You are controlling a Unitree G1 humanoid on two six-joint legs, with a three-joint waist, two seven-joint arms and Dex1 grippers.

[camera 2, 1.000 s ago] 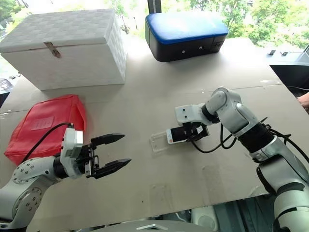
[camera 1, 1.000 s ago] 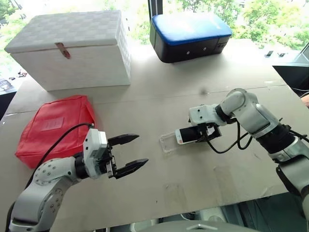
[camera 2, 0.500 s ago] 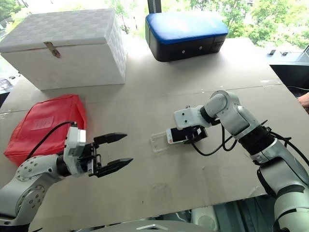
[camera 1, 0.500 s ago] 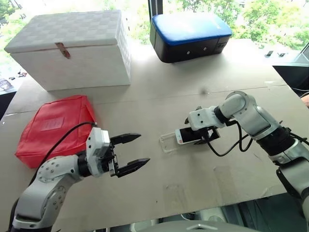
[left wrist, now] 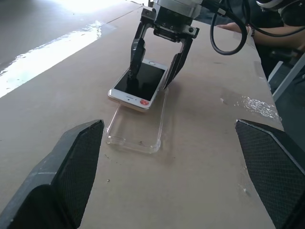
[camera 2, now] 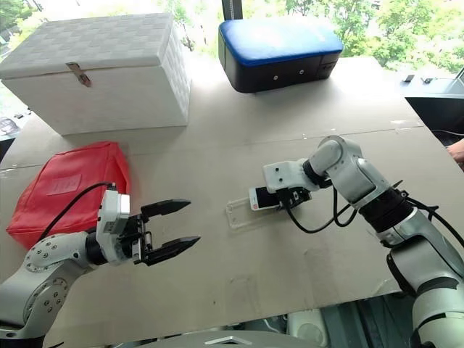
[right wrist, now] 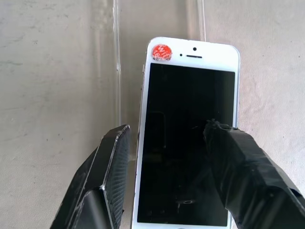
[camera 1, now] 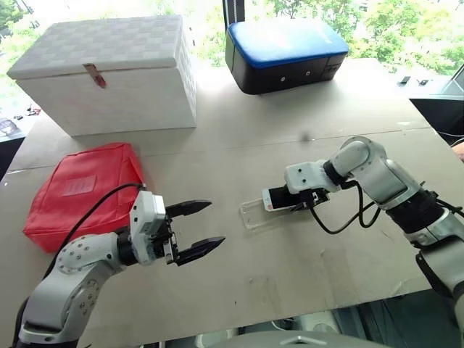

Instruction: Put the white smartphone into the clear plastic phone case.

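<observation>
Insp. A: Status, pls. Where's the slim white smartphone with dark glossy screen (left wrist: 138, 84)?

Insp. B: Centre-right of the head frames, on the brown desk (camera 1: 290, 261). Screen up, one end overlapping the near-invisible clear plastic phone case (left wrist: 135, 129), the other end at the right gripper (left wrist: 153, 75) fingers. Not seated; case lies open-side up, mostly left of the phone.

Insp. A: Right fingers?

Insp. B: Partly closed, one beside a long edge of the phone, the other over its screen. Wrist view shows only one at an edge; can't tell if they're clamping yet.

Insp. A: Left gripper (camera 1: 197, 230)?

Insp. B: Lower left of frame, fingers spread wide, holding nothing, well apart from the case.

Insp. A: Recs for the step?

Insp. B: In my judgement: grip the edges square, keep phone parallel w/ the case rim, slide the end with the red sticker (right wrist: 161, 52) in first, then press flat. Risk: the light case skids on the desk. Left gripper could brace its far end.
</observation>
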